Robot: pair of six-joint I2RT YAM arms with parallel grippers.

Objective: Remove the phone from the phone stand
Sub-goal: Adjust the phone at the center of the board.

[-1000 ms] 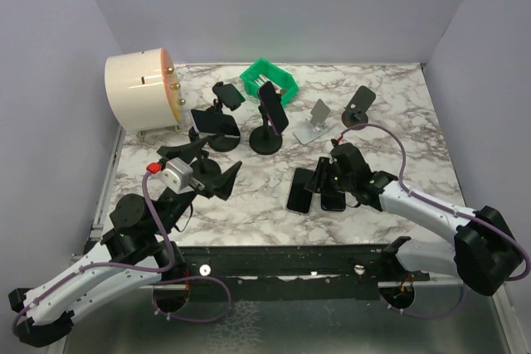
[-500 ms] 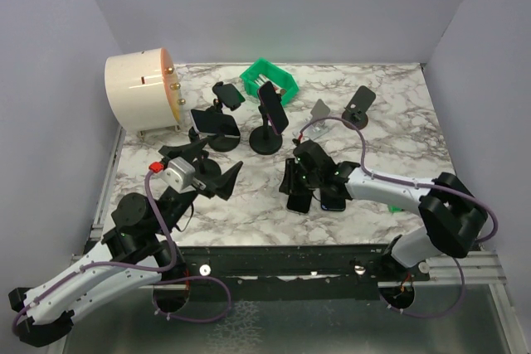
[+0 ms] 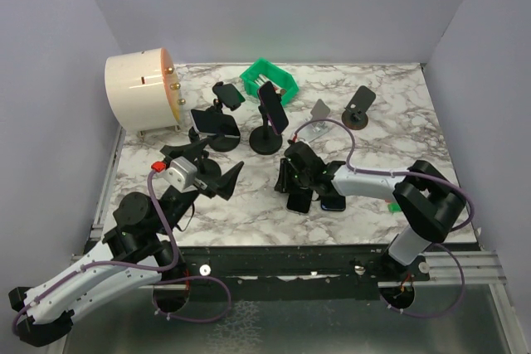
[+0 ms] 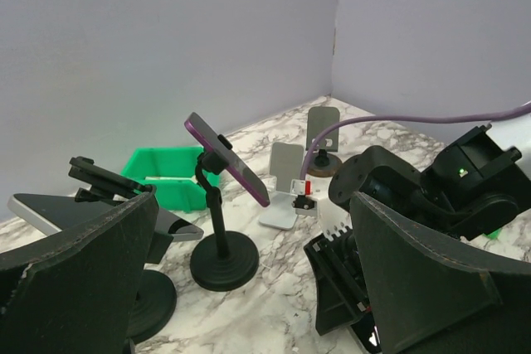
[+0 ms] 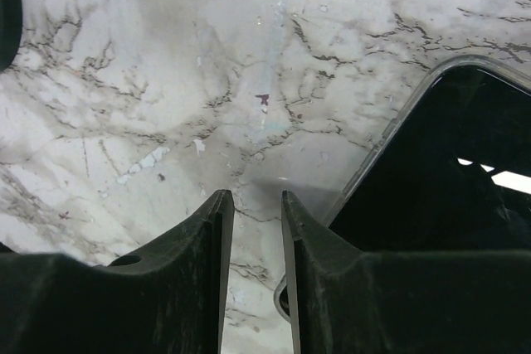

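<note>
A purple-edged phone (image 3: 273, 108) sits tilted in the clamp of a black phone stand (image 3: 266, 142) with a round base, at the back middle of the table. In the left wrist view the phone (image 4: 227, 158) and the stand (image 4: 221, 258) lie ahead between my fingers. My left gripper (image 3: 205, 173) hovers open and holds nothing, near and left of the stand. My right gripper (image 3: 287, 178) is low over the marble, in front of the stand's base. Its jaws (image 5: 251, 196) stand a narrow gap apart with only bare marble between them.
Two dark phones (image 3: 300, 198) (image 3: 333, 199) lie flat by the right gripper; one clear-cased phone (image 5: 440, 172) fills the right wrist view's right side. A second stand with a dark phone (image 3: 214, 120), a silver stand (image 3: 314, 123), a green bin (image 3: 270, 81) and a cream drum (image 3: 139, 91) stand behind.
My right arm has swung left, carrying its gripper from over the flat phones to the marble in front of the stand. Its jaws narrowed a little. The left arm has not moved.
</note>
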